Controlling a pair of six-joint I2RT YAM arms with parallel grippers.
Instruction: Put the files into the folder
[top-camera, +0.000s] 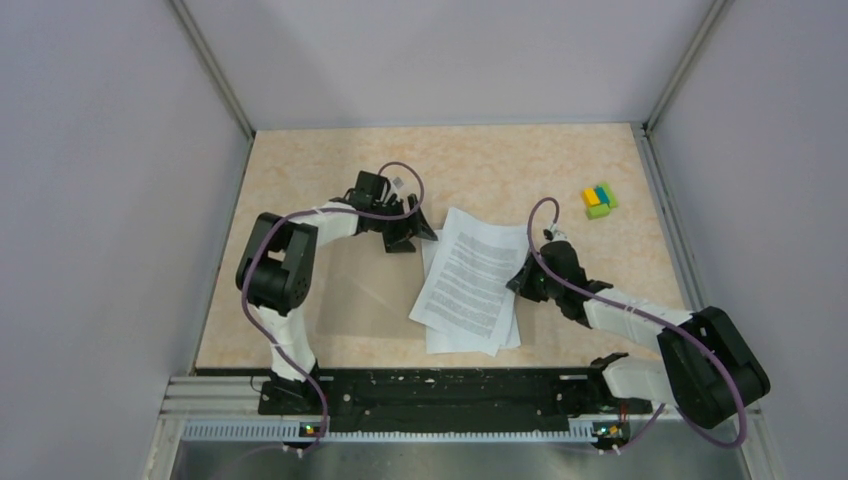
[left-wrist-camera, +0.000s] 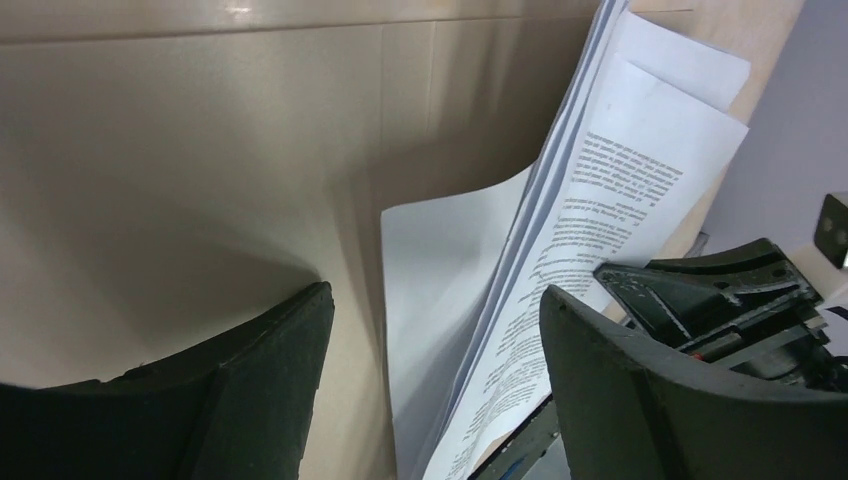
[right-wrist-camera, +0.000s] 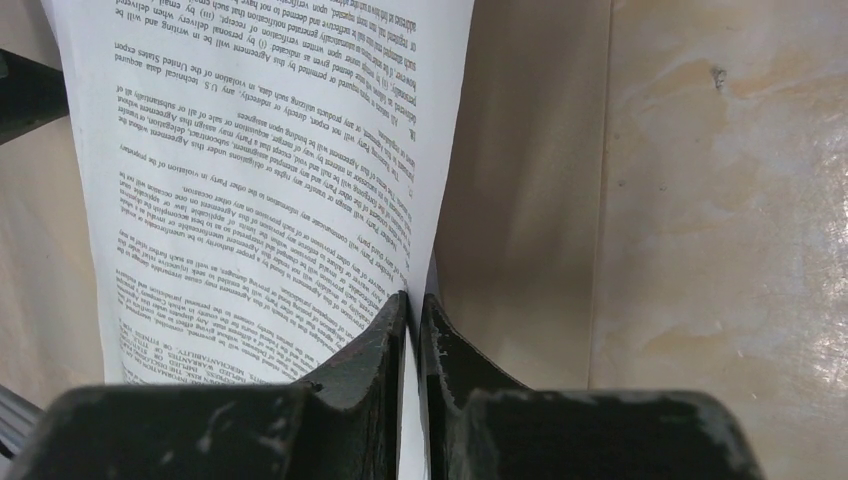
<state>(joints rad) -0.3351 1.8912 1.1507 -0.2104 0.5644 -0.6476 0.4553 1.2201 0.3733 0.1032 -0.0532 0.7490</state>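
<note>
Files (top-camera: 468, 282), fanned: right edge clenched in my right hand (top-camera: 524, 281), left edge on the folder (top-camera: 362, 290). My left hand (top-camera: 410, 228), released, at the folder's far edge; bare surface (top-camera: 500, 170) beyond.

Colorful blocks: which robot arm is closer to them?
Right. The right end effector, pinching the files' right edge, sits on the blocks' side. The left end effector is open at the files' far left corner, farther away.

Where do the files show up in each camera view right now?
Top external: the files lie fanned at center.
Left wrist: the files run diagonally right of center.
Right wrist: the files fill the upper left.
Shared landmark: the right end effector pinching their edge.
</note>
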